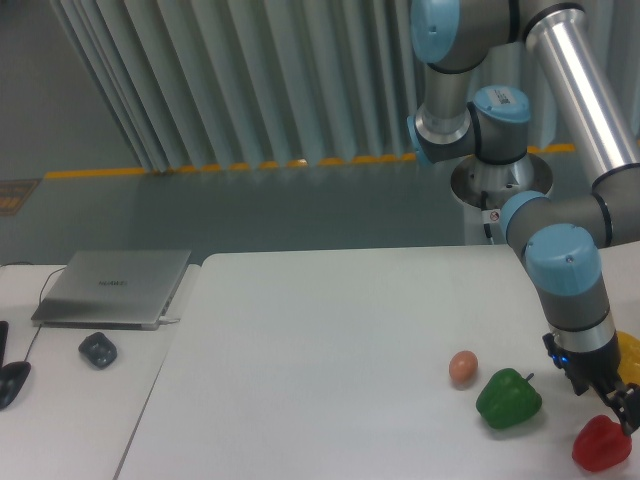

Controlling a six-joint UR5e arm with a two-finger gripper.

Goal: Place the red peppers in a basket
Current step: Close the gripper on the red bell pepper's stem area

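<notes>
From my remote station I logged the red pepper (601, 444) lying on the white table (330, 360) near its front right corner, close to the lower right edge of the camera view. The gripper (617, 405) sat directly above the pepper's top, its dark fingers right at the stem area. I could not tell whether they touched the pepper, nor whether the fingers were spread or pressed together; they were too small and dark, and partly against the frame edge.

The green bell pepper (508, 398) rested just left of the red one, apart from it. A small pinkish egg-shaped object (462, 367) lay just beside the green pepper, to its upper left. A sliver of the yellow bell pepper (629, 352) showed at the right edge, behind the arm's wrist.

On the adjoining table to the left I noted a closed grey laptop (112, 287) and a dark mouse (97, 349) near it.
</notes>
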